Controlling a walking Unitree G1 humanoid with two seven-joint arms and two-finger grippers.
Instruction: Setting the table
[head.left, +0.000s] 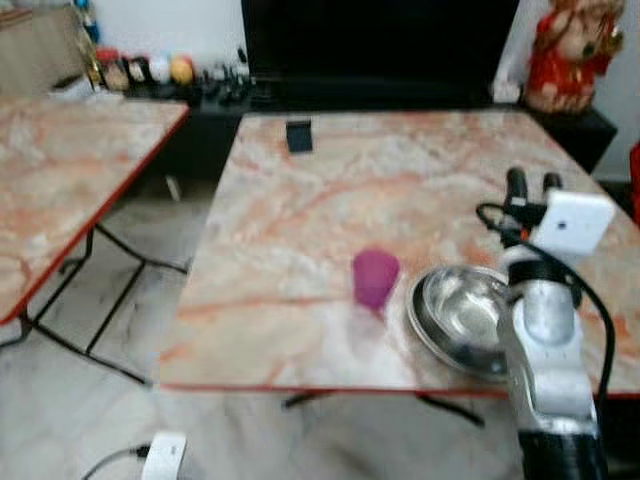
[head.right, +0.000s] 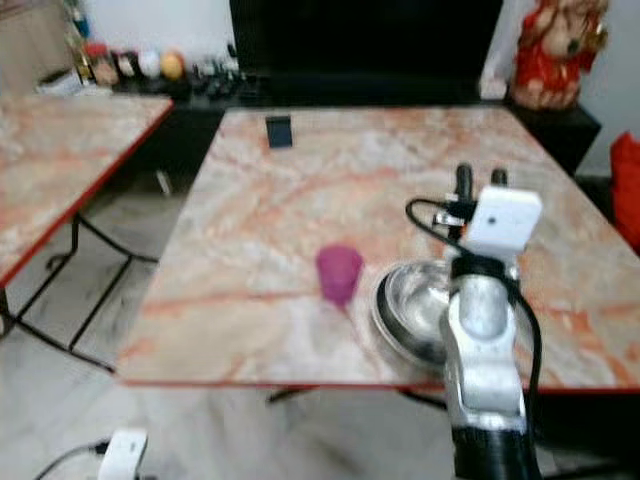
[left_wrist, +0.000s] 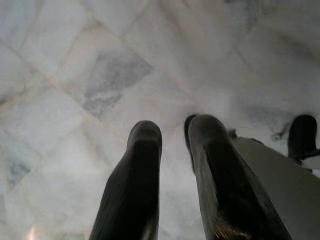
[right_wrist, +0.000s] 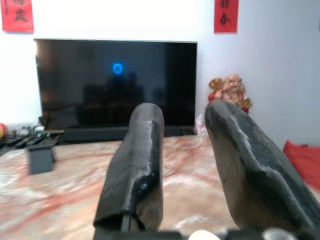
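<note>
A purple cup (head.left: 375, 277) stands upright near the front edge of the marble table (head.left: 330, 190). Just to its right lies an empty steel bowl (head.left: 458, 315), close to the cup but apart from it. My right arm rises over the bowl's right side and hides part of its rim. My right gripper (head.left: 534, 182) points forward above the table, past the bowl, and holds nothing. In the right wrist view its fingers (right_wrist: 140, 150) stand apart, aimed at the television. My left gripper (left_wrist: 172, 129) hangs over the marble floor, slightly open and empty.
A small black object (head.left: 299, 136) lies at the table's far side. A second marble folding table (head.left: 60, 170) stands to the left across a floor gap. Behind are a television (head.left: 380, 40), a red figurine (head.left: 570, 55) and small items. A white camera on my left arm is above the floor.
</note>
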